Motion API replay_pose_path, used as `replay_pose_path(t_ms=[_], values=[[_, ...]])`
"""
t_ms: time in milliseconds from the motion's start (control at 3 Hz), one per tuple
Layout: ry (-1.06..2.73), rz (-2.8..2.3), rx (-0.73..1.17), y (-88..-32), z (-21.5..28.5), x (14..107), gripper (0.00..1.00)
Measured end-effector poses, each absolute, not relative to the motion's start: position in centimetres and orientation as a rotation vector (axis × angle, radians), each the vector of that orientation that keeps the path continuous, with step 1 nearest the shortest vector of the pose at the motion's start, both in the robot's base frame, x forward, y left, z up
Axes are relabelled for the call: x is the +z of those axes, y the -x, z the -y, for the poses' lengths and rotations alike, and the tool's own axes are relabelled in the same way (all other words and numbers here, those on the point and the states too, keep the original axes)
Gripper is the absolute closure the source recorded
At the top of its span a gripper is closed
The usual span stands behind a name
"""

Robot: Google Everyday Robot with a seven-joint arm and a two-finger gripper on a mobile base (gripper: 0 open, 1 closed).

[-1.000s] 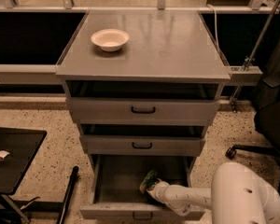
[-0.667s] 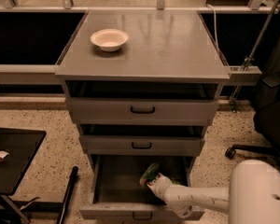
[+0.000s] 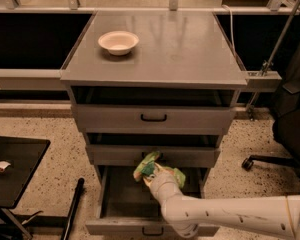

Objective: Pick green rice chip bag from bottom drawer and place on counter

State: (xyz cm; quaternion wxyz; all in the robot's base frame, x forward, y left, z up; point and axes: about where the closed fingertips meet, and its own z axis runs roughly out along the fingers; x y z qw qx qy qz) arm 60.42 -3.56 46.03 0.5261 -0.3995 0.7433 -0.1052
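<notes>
The green rice chip bag (image 3: pixel 149 167) is held in my gripper (image 3: pixel 152 176), lifted above the open bottom drawer (image 3: pixel 121 204) and level with the front of the middle drawer. The bag looks crumpled, bright green with pale patches. My white arm reaches in from the lower right. The grey counter (image 3: pixel 180 49) on top of the cabinet lies well above the bag.
A white bowl (image 3: pixel 118 42) sits at the counter's left rear. The top drawer (image 3: pixel 154 118) and middle drawer (image 3: pixel 190 155) are slightly pulled out. A small black side table (image 3: pixel 12 169) stands at the left. A black chair (image 3: pixel 290 129) is at the right.
My gripper has risen out of the bottom drawer with the green bag, from the drawer floor to the height of the middle drawer front. The view has not shifted.
</notes>
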Motion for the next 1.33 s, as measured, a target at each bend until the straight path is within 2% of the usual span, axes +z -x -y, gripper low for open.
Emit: replay_pose_path(t_ms=[333,667,1000,1333], values=[[0.993,-1.662,-0.35,-56.4,0.7,53.6,1.0],[1.006,-1.626,-0.339,-54.1,-1.5,54.8,1.0],[1.006,-1.626,-0.339,-54.1,-1.5,54.8,1.0],[0.978,-1.572,-0.384,-51.8,-1.5,59.4,1.0]])
